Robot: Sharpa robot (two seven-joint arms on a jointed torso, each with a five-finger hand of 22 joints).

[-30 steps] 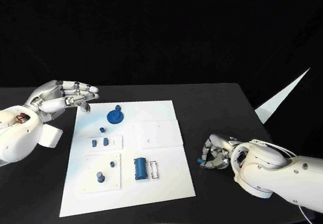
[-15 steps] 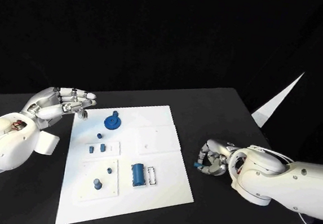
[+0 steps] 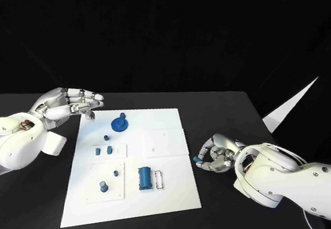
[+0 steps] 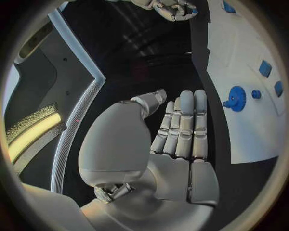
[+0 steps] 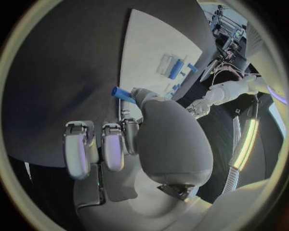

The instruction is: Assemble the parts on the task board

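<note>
The white task board (image 3: 174, 180) lies in the middle of the black table. On it are a blue gear (image 3: 118, 123), a blue block (image 3: 145, 178), a blue peg (image 3: 104, 186) and several small blue pieces. My right hand (image 3: 214, 155) hovers just off the board's right edge and pinches a small blue cylinder (image 5: 123, 94) between thumb and a finger. My left hand (image 3: 70, 103) hangs at the board's far left corner, palm tilted down, fingers together, holding nothing. In the left wrist view the gear (image 4: 235, 98) lies beside the left hand's fingers (image 4: 183, 125).
A white panel (image 3: 288, 109) leans past the table's far right corner. The table's right edge runs close behind my right arm (image 3: 307, 185). Bare black table (image 3: 217, 107) lies beyond the board.
The camera has shifted a little. My right hand has edged slightly closer to the board's right edge with the blue cylinder. The left hand stays by the far left corner.
</note>
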